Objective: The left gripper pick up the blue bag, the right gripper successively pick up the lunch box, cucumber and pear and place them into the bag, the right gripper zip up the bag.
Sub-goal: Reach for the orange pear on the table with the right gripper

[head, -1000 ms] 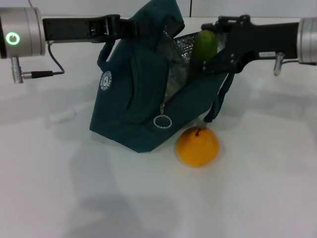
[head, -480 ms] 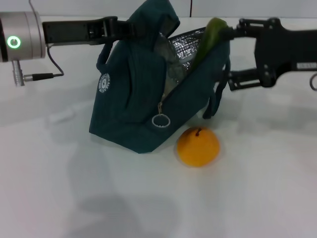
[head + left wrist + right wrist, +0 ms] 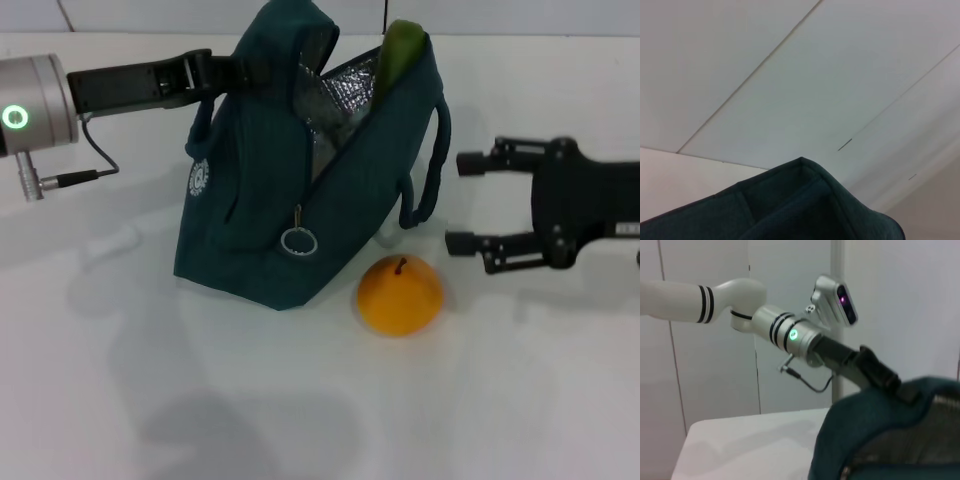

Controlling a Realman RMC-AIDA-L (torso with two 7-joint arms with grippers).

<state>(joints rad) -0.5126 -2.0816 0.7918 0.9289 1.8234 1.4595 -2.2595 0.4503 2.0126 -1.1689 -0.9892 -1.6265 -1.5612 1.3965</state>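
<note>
White surface, left claw apparently clamped on blue bag top, cucumber poking out, right claw empty, fingers apart, beside bag, pear just below-left of it.

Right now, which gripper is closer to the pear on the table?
The right gripper: it hovers open just beside the pear, slightly above it. The left gripper is farther off, up at the blue bag, holding its top.

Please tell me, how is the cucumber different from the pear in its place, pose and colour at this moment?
The cucumber stands nearly upright inside the blue bag, only its top showing; the pear rests wholly in view on the white table in front of the bag. The cucumber is green and long; the pear is orange-yellow and round. Neither is held by a gripper.
</note>
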